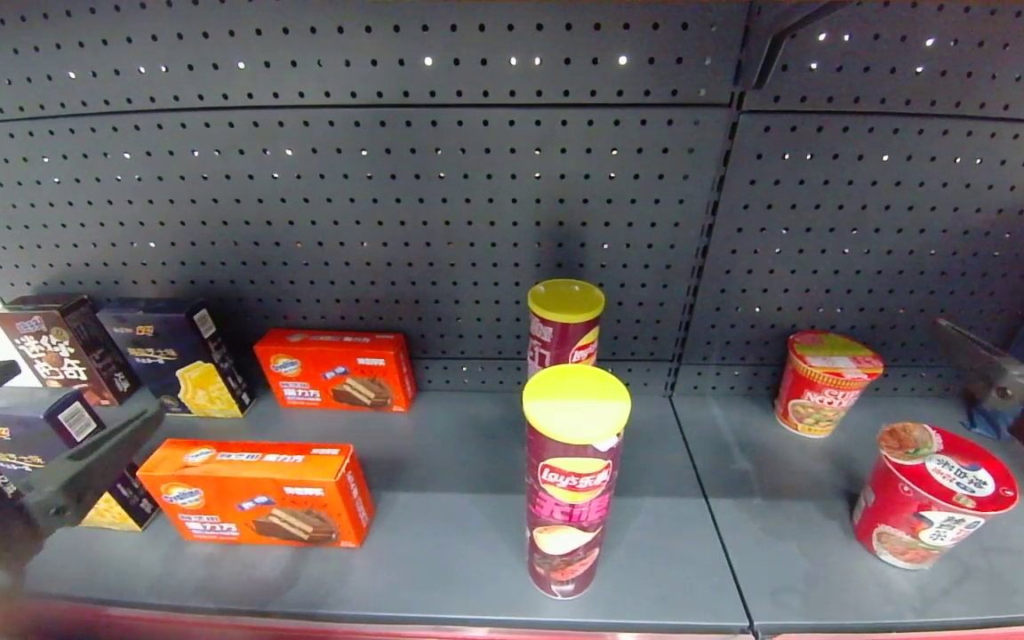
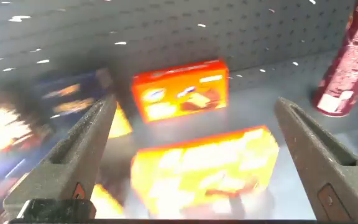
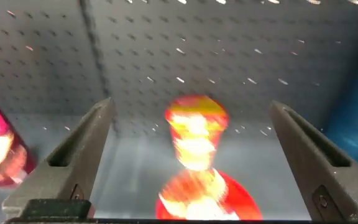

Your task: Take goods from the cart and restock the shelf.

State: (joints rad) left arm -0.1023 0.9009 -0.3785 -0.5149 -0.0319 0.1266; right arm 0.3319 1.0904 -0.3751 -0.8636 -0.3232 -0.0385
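- Both the left gripper (image 2: 194,104) and right gripper (image 3: 191,107) gape wide, empty, before the shelf (image 1: 459,480).
- Seemingly between placements; next means fetching more goods from the cart.

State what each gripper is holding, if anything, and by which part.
Nothing is held: the dark grey left gripper and right gripper are both open and empty.

Open shelf (image 1: 450,480) between orange boxes (image 1: 254,493) and chip cans (image 1: 570,498) (both upright), cups (image 1: 930,498) beyond
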